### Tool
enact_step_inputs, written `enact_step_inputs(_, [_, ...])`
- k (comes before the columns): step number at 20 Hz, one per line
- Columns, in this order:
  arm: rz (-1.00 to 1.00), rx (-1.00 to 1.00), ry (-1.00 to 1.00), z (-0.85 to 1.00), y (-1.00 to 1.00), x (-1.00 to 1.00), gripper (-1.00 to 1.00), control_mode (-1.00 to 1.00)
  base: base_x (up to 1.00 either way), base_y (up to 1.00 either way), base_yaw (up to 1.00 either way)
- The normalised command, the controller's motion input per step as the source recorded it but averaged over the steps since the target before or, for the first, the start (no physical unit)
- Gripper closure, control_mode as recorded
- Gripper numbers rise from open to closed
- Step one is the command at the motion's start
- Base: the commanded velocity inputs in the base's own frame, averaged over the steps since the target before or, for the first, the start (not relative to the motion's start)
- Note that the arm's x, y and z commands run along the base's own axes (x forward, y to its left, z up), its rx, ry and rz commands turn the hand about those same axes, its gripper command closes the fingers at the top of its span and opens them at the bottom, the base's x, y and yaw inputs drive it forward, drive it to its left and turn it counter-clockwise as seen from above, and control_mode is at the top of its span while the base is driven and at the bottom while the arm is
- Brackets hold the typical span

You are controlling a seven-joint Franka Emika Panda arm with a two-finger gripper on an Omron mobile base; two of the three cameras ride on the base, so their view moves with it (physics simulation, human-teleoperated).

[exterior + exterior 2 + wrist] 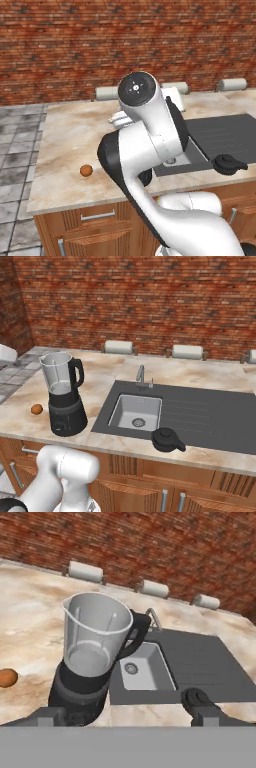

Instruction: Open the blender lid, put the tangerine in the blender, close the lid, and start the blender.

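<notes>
the blender (66,398) stands near the front edge of the marble worktop (200,373), toward its left end and just left of the dark sink unit (210,411). its clear jar (95,634) is open at the top, with the black handle on the side toward the sink. the black base with the front dial faces the worktop's front edge.

the blender lid (167,439) is off the jar. it lies at the front edge of the sink unit, just in front of the steel basin (136,412) and well apart from the blender.

the tangerine (36,409) sits on bare marble to the left of the blender base, near it but not touching, close to the front left corner of the worktop.

the gripper (125,718) hangs above the front edge, looking down on the blender, its fingers spread wide and holding nothing. one fingertip (50,716) shows over the blender base, the other toward the lid.

three paper towel rolls (119,347) lie along the back edge against the brick wall (150,301).
</notes>
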Motion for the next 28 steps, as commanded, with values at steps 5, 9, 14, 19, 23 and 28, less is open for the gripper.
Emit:
enact_step_inputs(5, [0.1, -0.13, 0.21, -0.46, 1.0, 0.12, -1.0, -1.0, 0.0, 0.0, 0.0])
enact_step_inputs(9, [0.1, -0.05, 0.24, -0.51, 0.96, 0.39, -1.0, -1.0, 0.0, 0.0, 0.0])
enact_step_inputs(14, [0.11, 0.0, 0.27, -0.61, 0.56, 0.54, -1.0, -1.0, 0.0, 0.0, 0.0])
enact_step_inputs(19, [0.13, 0.0, 0.21, -0.65, 0.3, 0.58, -1.0, -1.0, 0.0, 0.0, 0.0])
enact_step_inputs(23, [0.07, -0.01, 0.07, -0.55, 0.2, 0.38, -1.0, -1.0, 0.0, 0.0, 0.0])
enact_step_inputs(28, [0.03, -0.01, 0.0, -0.56, 0.02, 0.22, -1.0, -1.0, 0.0, 0.0, 0.0])
